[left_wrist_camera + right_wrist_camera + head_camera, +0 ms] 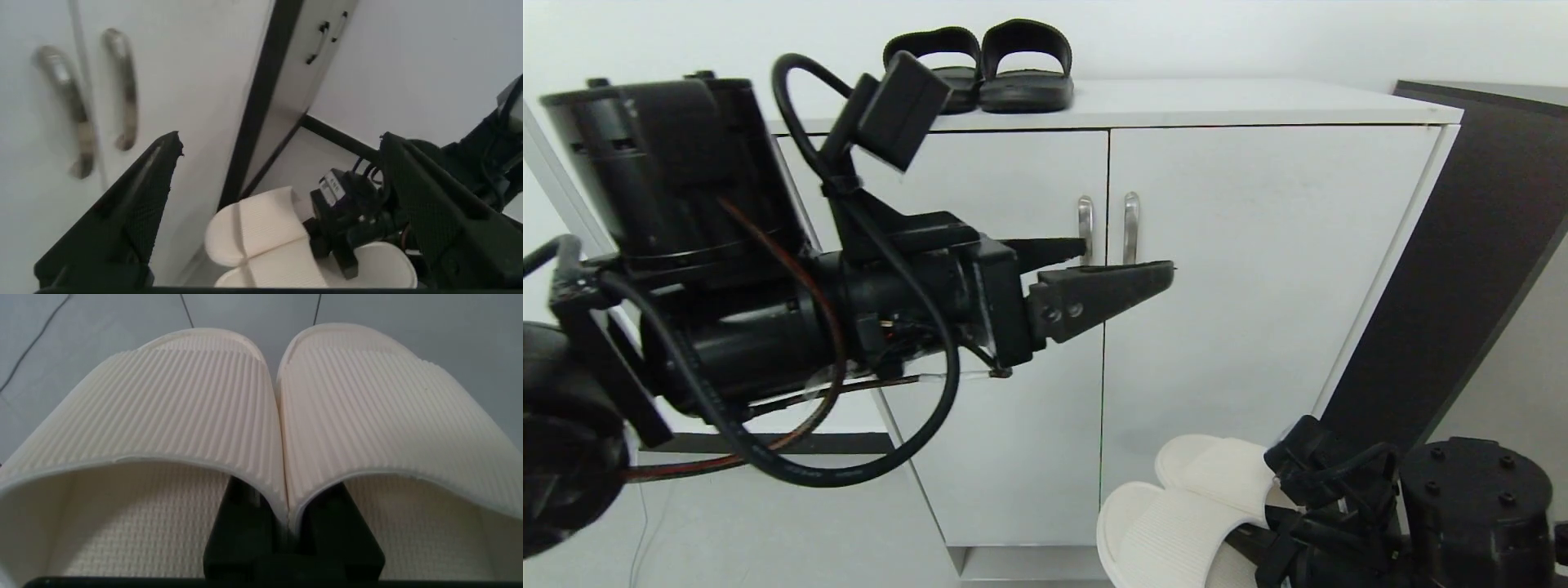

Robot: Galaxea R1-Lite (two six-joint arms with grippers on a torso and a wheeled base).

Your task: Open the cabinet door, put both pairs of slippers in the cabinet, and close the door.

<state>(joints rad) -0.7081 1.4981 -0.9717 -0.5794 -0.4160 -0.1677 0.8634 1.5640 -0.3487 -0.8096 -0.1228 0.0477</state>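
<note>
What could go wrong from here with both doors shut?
1. The left handle and right handle sit close together; the open left gripper could hook the wrong one or both.
2. The right gripper holds the white slippers low before the right door; a swinging door may strike them.

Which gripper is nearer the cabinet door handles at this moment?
Left. The left gripper is open directly in front of the cabinet door handles, at their height. The right gripper is well below them, shut on the white slippers.
</note>
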